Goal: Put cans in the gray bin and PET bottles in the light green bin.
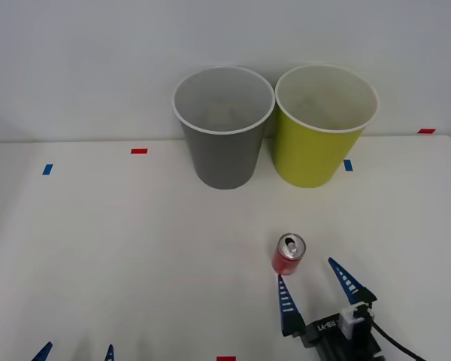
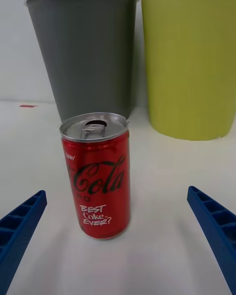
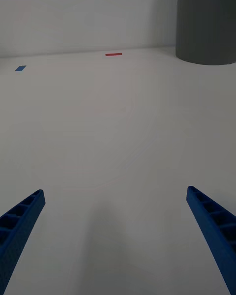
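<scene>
The red Coca-Cola can (image 1: 289, 255) stands upright on the white surface (image 1: 120, 248), silver top and pull-tab up, nearer to me than the two bins and well apart from both. My right hand (image 1: 315, 283) hovers above the surface just behind the can, its blue ribbed fingers (image 1: 286, 304) spread wide open; the can is near the left fingertip and not touched by either finger. Through the right wrist camera I see the can (image 2: 99, 177) between the spread fingers (image 2: 19, 226), closer to one side, label facing me. Beyond it the gray bin (image 1: 224, 126) and the light green bin (image 1: 323, 124) stand side by side at the far edge of the surface against the wall, rims nearly touching, gray on the left. Both look empty from above as far as I can tell. My left hand (image 1: 75, 352) waits at the near left edge of the surface, also open, with bare surface between its fingers (image 3: 22, 221) and the gray bin's base (image 3: 206, 24) far ahead.
</scene>
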